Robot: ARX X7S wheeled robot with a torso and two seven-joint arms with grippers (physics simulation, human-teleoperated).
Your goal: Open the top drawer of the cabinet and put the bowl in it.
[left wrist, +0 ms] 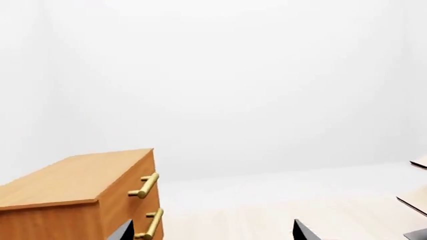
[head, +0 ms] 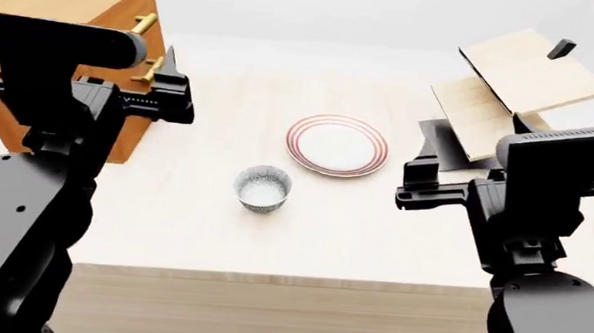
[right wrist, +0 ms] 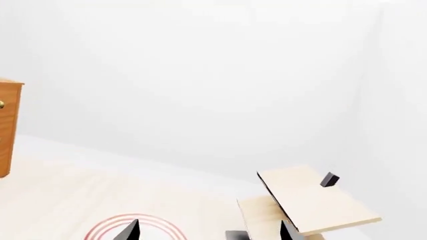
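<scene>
Your left gripper hangs with fingers spread and empty well short of the cabinet at the desk's far left corner, level with the handle of the shut top drawer, probably to pull it first. Your right gripper waits released and empty well short of the rack; the bowl sits mid-desk, just near of the plate.

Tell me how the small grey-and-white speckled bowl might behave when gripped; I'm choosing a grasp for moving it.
The small grey-and-white speckled bowl looks rigid and glazed, so it would probably hold its shape but could slip between fingers. It stands upright on a narrower base on the pale wooden table, so a sideways push might tip it. Being small and empty, it is likely light.
</scene>
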